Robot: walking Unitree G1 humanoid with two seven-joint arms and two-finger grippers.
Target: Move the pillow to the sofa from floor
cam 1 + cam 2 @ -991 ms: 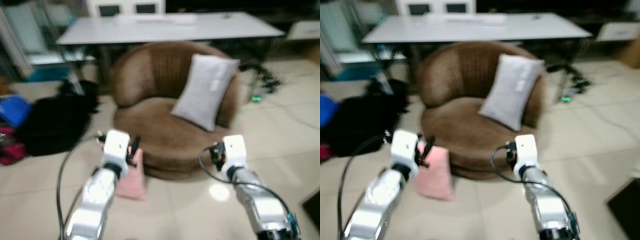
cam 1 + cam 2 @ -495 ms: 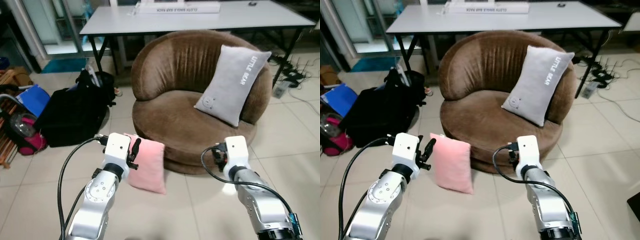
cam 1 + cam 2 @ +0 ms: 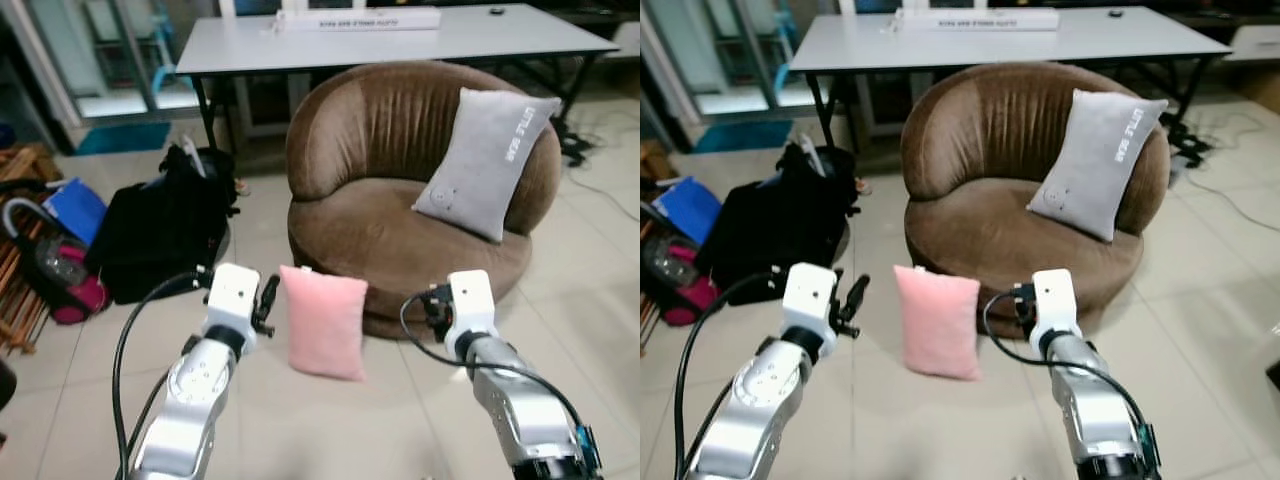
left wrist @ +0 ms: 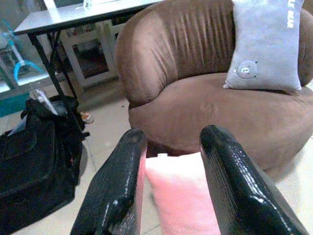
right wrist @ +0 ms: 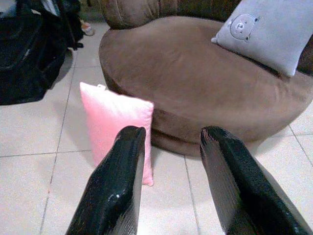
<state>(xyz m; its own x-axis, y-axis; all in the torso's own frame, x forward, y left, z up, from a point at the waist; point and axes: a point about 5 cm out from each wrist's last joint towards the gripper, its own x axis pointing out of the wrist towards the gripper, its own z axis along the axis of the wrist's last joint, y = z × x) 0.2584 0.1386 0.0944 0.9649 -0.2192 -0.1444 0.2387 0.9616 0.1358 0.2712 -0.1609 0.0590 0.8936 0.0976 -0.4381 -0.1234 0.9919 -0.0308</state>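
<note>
Standing upright on the tiled floor point(image 3: 330, 430), the pink pillow point(image 3: 324, 322) leans against the base of the brown sofa point(image 3: 400, 215), just ahead of and between the two claws. The left claw point(image 4: 171, 186) hovers close to the pillow's near side with its fingers spread apart and nothing between them. The right claw point(image 5: 171, 181) hangs a little farther off on the pillow's other side, its fingers likewise apart and empty. Beyond both claws a grey cushion point(image 3: 490, 160) rests on the sofa seat, a black bag point(image 3: 160, 235) lies past the left claw, and a white tabletop point(image 3: 380, 35) stands behind the sofa.
</note>
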